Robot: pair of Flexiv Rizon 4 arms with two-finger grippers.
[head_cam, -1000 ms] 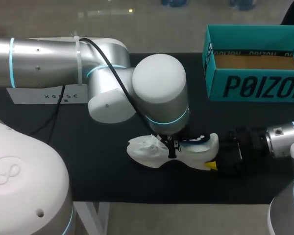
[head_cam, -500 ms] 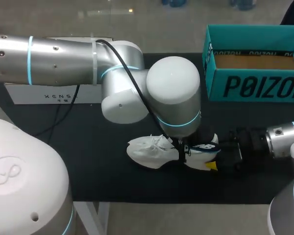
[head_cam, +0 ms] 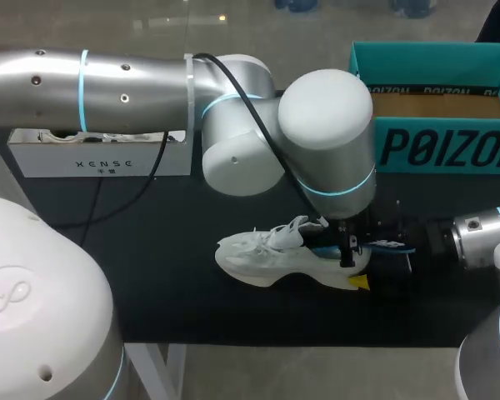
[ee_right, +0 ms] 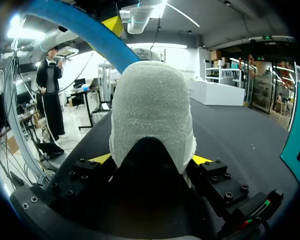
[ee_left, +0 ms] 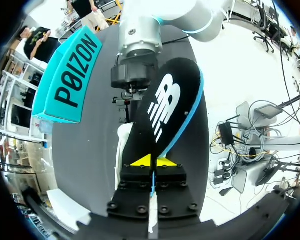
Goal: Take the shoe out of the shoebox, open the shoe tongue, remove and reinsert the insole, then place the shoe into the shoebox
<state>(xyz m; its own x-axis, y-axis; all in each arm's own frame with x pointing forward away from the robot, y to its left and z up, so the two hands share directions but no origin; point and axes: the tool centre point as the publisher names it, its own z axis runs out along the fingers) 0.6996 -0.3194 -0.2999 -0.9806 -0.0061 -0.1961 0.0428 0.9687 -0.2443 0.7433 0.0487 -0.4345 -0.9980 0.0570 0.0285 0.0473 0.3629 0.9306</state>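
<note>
A white shoe (head_cam: 262, 257) lies on the black mat, toe to the left. My right gripper (head_cam: 375, 272) comes in from the right and is shut on the heel. In the right wrist view the white heel (ee_right: 152, 115) fills the gap between the yellow fingertips (ee_right: 101, 159) of my right gripper (ee_right: 151, 160). My left gripper (head_cam: 347, 252) hangs over the heel, shut on the black insole (head_cam: 375, 247). In the left wrist view the blue-edged insole (ee_left: 165, 107) sticks out ahead of the left gripper (ee_left: 152, 161), over the shoe (ee_left: 123, 150). The teal shoebox (head_cam: 437, 108) stands open at the back right.
A white box (head_cam: 100, 155) stands at the back left of the mat. My left arm's big elbow (head_cam: 325, 133) hangs over the middle of the table and hides part of the shoebox's left end. Bare mat lies left of the shoe.
My left arm has swung to the right, drawing the insole out of the shoe past the heel. The shoe and my right gripper have stayed in place.
</note>
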